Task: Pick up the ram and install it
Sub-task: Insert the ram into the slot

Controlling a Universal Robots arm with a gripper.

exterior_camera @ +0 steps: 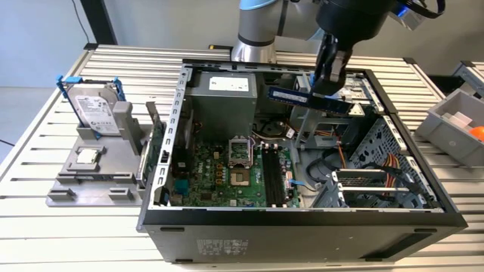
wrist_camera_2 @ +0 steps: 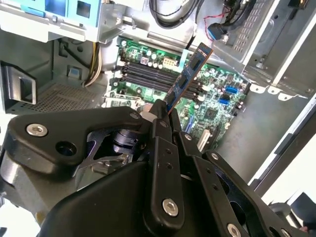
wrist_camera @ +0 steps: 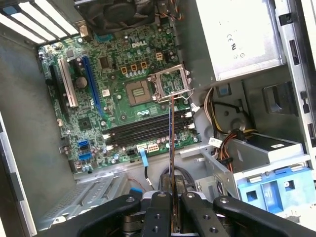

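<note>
One open case [exterior_camera: 302, 235] lies on the slatted counter [exterior_camera: 76, 238]. Exterior view: the hand [exterior_camera: 330, 96] hangs over the back part of the case, clenched on the ram [exterior_camera: 291, 95]. The ram is held roughly level in the air, well above the motherboard [exterior_camera: 219, 175]. At the exterior view's left, outside the case, a drive [exterior_camera: 97, 113] stands upright in a grey stand.

Second wrist view: the hand [wrist_camera_2: 163, 112] grips the ram [wrist_camera_2: 190, 74] near its middle. The blue stick juts out over the black slots [wrist_camera_2: 148, 74], which stand bare.

First wrist view: the ram [wrist_camera: 170, 143] shows edge-on as a thin line. It runs from the hand [wrist_camera: 172, 197] across the slots [wrist_camera: 143, 131] toward the socket [wrist_camera: 170, 84]. Its tip sits near the socket frame.
</note>
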